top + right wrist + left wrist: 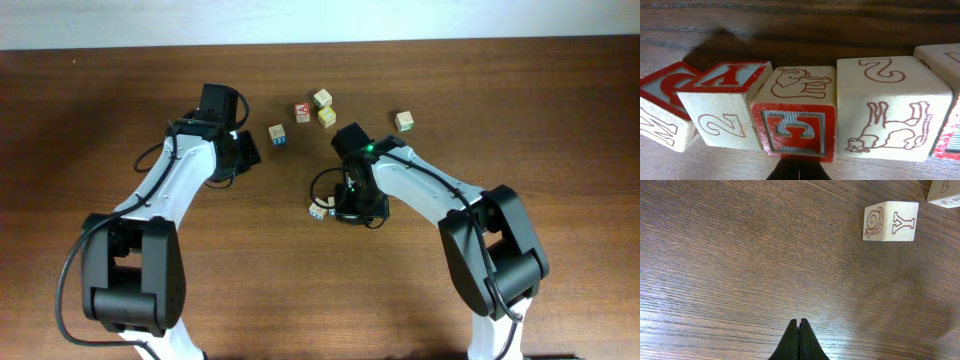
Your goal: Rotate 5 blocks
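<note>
now both our grippers are pinched shut, holding nothing. the left gripper (799,330) hangs over the table (715,255), one block (890,221) well off. the right gripper (799,174) faces a touching row of blocks (795,112); we think pushing in shut could shove several crooked.

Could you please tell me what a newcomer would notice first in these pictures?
The right wrist view is filled by a row of blocks, a red-framed E block in the middle just ahead of the shut right end effector. Overhead, the row sits by that arm, apart from the other blocks further up the table. The left end effector is shut over bare wood, a Y block to its upper right.
</note>
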`<action>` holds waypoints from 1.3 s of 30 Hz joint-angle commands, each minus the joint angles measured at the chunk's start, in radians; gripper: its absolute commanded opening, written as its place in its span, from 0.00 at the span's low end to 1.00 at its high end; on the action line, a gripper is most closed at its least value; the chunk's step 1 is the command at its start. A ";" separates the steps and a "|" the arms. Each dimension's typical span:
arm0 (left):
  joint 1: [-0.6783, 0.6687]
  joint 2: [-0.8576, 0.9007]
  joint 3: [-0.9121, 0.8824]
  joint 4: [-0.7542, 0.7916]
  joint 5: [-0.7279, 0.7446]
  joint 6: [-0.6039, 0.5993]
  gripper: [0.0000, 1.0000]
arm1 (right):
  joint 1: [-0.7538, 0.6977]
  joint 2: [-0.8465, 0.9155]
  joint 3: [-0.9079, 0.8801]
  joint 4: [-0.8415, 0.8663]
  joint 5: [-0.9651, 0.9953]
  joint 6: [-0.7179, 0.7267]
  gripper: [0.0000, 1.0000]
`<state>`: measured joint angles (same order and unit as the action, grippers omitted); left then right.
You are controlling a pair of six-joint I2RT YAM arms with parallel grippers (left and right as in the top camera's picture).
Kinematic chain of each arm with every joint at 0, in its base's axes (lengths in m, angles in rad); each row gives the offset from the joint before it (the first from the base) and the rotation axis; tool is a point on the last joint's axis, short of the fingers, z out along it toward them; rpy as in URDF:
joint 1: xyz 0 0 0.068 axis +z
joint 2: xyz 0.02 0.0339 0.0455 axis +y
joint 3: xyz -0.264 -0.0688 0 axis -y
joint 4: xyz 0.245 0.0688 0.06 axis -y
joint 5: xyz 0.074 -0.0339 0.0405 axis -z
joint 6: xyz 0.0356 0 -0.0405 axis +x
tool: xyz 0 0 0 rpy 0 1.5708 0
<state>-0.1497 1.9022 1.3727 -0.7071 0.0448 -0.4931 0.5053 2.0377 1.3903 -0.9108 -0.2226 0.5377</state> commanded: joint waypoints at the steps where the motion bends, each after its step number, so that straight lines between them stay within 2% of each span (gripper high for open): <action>1: 0.002 0.016 0.019 -0.005 0.003 0.016 0.00 | 0.003 0.000 0.016 0.002 0.002 -0.009 0.04; 13: 0.002 0.016 0.019 -0.016 0.003 0.016 0.00 | 0.004 -0.006 0.024 -0.019 -0.010 -0.010 0.04; 19: 0.003 0.016 0.019 -0.006 -0.008 0.016 0.00 | 0.013 -0.053 0.079 -0.041 -0.085 -0.069 0.04; 25: 0.012 0.016 0.019 0.041 -0.034 0.016 0.00 | 0.081 -0.053 0.080 0.024 -0.076 -0.061 0.04; 33: 0.103 0.016 0.019 0.048 -0.052 0.016 0.00 | 0.189 -0.051 0.080 0.069 0.058 -0.009 0.04; 39: 0.148 0.016 0.019 0.040 -0.048 0.016 0.00 | 0.208 -0.048 0.080 0.090 0.123 -0.005 0.04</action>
<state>-0.0147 1.9022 1.3727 -0.6643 0.0067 -0.4923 0.7071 2.0109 1.4513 -0.8280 -0.1719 0.5205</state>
